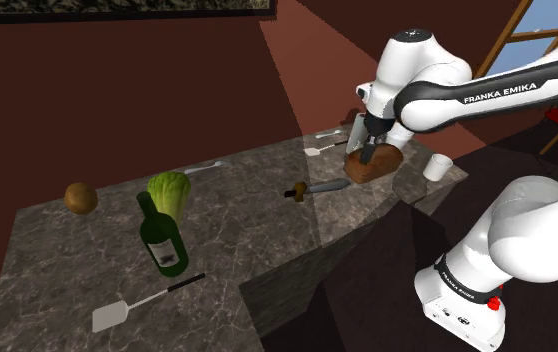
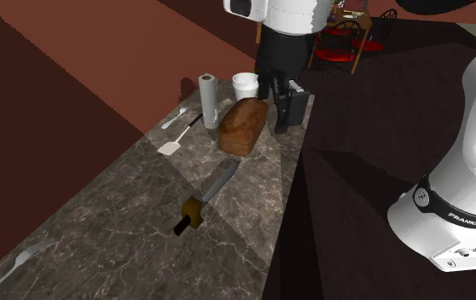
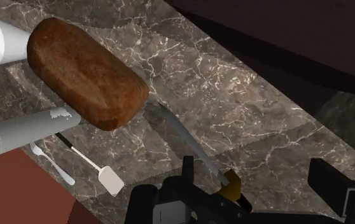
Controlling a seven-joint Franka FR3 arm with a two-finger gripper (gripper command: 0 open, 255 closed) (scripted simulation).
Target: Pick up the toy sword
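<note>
Counter polished veined stone; toy sword blade grey metal.

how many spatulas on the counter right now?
2. The first spatula lies below the wine bottle at the shoulder view's lower left. The second spatula lies beside the bread loaf. More may hide behind the arm.

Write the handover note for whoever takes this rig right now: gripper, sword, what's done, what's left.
Gripper: open, holding nothing, hanging by the brown loaf over the marble counter.
Toy sword: lying flat on the counter, apart from the gripper. Its grey blade tip points toward the loaf and its black handle points away.
Done: nothing. The sword is not yet grasped.
Left: probably move over the sword, come down, shut on it and lift.
</note>
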